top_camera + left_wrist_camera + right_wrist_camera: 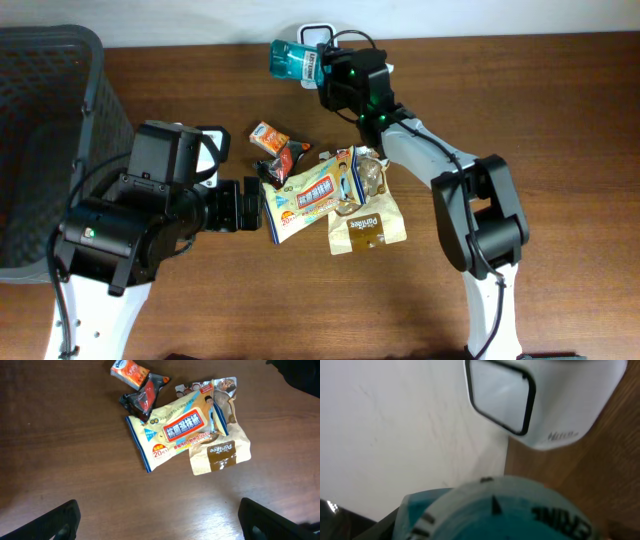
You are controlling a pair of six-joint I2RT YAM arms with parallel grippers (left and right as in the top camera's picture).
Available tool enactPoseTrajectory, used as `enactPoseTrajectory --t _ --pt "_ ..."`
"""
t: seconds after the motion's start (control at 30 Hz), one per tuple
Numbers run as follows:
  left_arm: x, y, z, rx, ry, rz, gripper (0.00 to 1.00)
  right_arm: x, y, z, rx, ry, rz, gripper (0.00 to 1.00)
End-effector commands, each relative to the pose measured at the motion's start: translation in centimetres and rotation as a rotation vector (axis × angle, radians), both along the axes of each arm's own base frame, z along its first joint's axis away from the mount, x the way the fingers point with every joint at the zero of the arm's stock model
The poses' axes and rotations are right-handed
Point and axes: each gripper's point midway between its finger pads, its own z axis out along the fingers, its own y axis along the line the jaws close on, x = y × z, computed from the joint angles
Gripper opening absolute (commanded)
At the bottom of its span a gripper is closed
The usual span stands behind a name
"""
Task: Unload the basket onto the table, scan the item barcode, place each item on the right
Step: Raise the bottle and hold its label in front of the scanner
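Right hand (323, 68) pinches the teal bottle (291, 58) by the scanner (570, 410); left hand (252, 203) spread wide.

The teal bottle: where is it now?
In the overhead view the teal bottle is at the far edge of the table, near its middle, in the jaws of the right gripper, beside the white scanner and beyond the snack packets.

Teal bottle (292, 60), white label — beside scanner (316, 35)

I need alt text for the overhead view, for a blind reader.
The right gripper holds a teal bottle beside a white scanner. The left gripper, fingers open, faces a pile of snack packets; a dark basket stands left.
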Motion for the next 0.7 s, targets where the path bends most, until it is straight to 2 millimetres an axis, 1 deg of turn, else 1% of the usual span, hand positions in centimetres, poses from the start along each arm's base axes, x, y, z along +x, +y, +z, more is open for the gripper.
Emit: enactPoseTrajectory --t 0.0,0.07,0.17,0.23,0.27,0.33,0.4,0.53,0.67 --pt "0.0 0.2 0.2 0.011 -0.010 -0.004 0.99 2.1 -2.5 0.7 0.014 -0.031 -0.080 0.54" --pt "0.0 0.2 0.2 0.011 -0.010 -0.004 0.99 2.5 -3.3 -0.2 0.008 -0.020 -0.097 0.54" --pt "0.0 0.2 0.2 0.010 -0.010 -0.004 0.99 2.9 -4.3 -0.6 0.003 -0.017 -0.120 0.54" --pt "0.0 0.2 0.2 0.011 -0.010 -0.004 0.99 3.2 -5.0 -0.3 0.003 -0.032 -0.135 0.54" --pt "0.0 0.2 0.2 0.011 -0.010 -0.004 0.99 3.4 -5.1 0.2 0.002 -0.055 -0.134 0.54" --pt "0.0 0.2 0.2 0.011 -0.010 -0.004 0.99 3.6 -5.0 1.1 0.015 -0.090 -0.129 0.54" --pt "0.0 0.2 0.2 0.010 -0.010 -0.004 0.99 3.5 -4.3 1.8 0.037 -0.114 -0.098 0.53" --pt "0.0 0.2 0.2 0.011 -0.010 -0.004 0.99 3.3 -3.4 2.5 0.062 -0.133 -0.059 0.53" --pt "0.0 0.2 0.2 0.011 -0.010 -0.004 0.99 3.4 -3.3 2.8 0.063 -0.140 -0.062 0.54"
